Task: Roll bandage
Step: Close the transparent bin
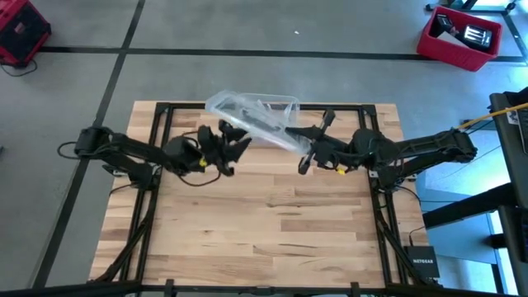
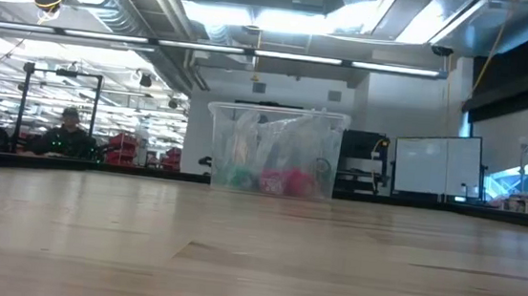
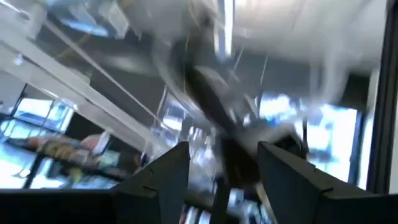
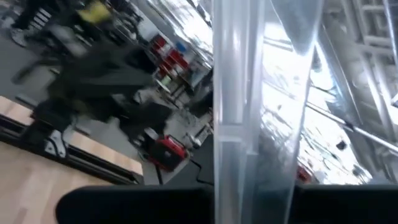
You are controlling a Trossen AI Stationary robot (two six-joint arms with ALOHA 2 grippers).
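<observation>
The bright green soft bandage (image 2: 239, 177) is not yet on the table – it lies at the bottom of the clear plastic box (image 1: 247, 114) at the far edge, beside a pink item (image 2: 285, 181). So the step in hand seems to be the opening of the box, before any rolling.

The right gripper (image 1: 304, 158) has its fingers pressed together on a clear sheet-like part, probably the clear plastic lid (image 4: 249, 93), which runs up directly from between them. The box body stands on the table, well below the fingertips.

The left gripper (image 1: 233, 147) holds nothing; its fingers (image 3: 163, 177) are partly open, and the box is well below their tips, a little to the far side.

Next, I judge, the lid must go aside – then the open left fingers can reach down inside for the green strip without catching the pink thing.
</observation>
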